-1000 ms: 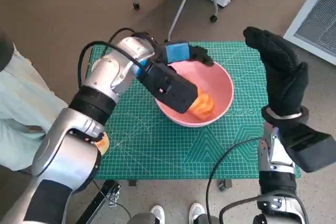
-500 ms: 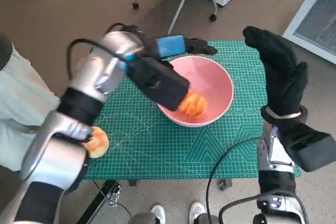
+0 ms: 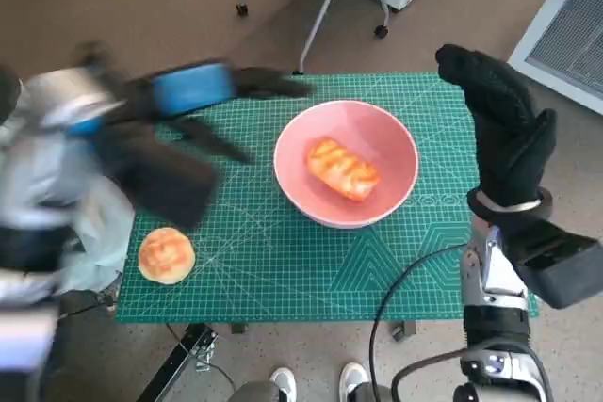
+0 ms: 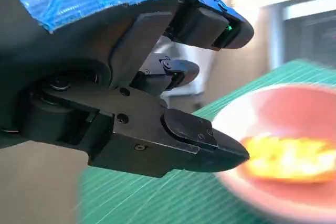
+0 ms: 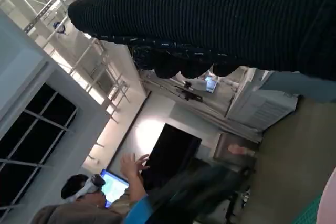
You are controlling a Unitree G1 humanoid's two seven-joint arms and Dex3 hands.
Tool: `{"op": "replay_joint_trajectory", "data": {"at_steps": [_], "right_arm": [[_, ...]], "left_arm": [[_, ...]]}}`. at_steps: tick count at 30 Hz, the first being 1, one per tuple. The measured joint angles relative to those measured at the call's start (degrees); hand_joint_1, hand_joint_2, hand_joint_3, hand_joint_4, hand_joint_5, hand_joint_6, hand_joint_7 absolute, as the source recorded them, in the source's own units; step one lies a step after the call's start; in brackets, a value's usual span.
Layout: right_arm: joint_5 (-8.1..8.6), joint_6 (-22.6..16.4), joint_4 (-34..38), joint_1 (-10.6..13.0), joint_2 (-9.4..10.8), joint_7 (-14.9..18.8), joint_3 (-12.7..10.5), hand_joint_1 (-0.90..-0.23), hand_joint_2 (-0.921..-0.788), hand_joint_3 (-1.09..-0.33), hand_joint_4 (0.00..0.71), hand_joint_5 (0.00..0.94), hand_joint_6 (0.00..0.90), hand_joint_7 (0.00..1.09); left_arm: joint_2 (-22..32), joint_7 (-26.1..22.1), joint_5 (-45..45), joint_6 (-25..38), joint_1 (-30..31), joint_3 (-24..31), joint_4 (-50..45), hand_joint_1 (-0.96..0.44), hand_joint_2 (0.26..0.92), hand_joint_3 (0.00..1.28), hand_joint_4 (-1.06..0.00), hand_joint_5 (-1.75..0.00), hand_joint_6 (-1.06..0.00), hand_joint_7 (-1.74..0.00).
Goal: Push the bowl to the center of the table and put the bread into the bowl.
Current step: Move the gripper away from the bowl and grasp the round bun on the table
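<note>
A pink bowl [image 3: 377,129] stands on the green cutting mat [image 3: 283,261], right of the mat's middle, with an orange-brown bread [image 3: 343,168] lying inside it. The left wrist view shows the bowl [image 4: 294,103] and bread [image 4: 287,157] blurred beyond the fingers. My left hand [image 3: 203,91], blue-taped, hovers blurred over the mat's far left, left of the bowl, fingers spread and holding nothing. My right hand [image 3: 504,129] in its black glove stands raised past the bowl's right side, fingers extended, empty.
A second round bun [image 3: 166,254] lies at the mat's near left corner. Chair legs on castors [image 3: 382,32] stand on the floor beyond the table. A person [image 5: 89,195] with a raised hand shows in the right wrist view.
My left hand has swung out of the bowl to the left, leaving the bread lying in the bowl. The bowl and right hand have stayed put.
</note>
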Motion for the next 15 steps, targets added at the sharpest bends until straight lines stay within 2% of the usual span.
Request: {"op": "replay_joint_trajectory", "data": {"at_steps": [8, 15], "right_arm": [[-0.13, 0.8, -0.2, -0.1, 0.2, 0.0, 0.4, -0.574, -0.921, -0.699, 0.369, 0.005, 0.124, 0.62], [-0.03, 1.5, 0.0, -0.2, 0.5, 0.0, 0.7, -0.575, -0.921, -0.691, 0.371, 0.005, 0.131, 0.62]], "left_arm": [[8.7, -2.1, -1.7, 4.5, 11.0, 8.6, -10.6, 0.09, 0.818, 0.00, -0.34, -0.01, -0.49, -0.04], [12.4, -3.4, -3.3, 7.7, 20.6, 14.5, -18.5, 0.09, 0.804, 0.00, -0.32, 0.00, -0.49, -0.03]]}}
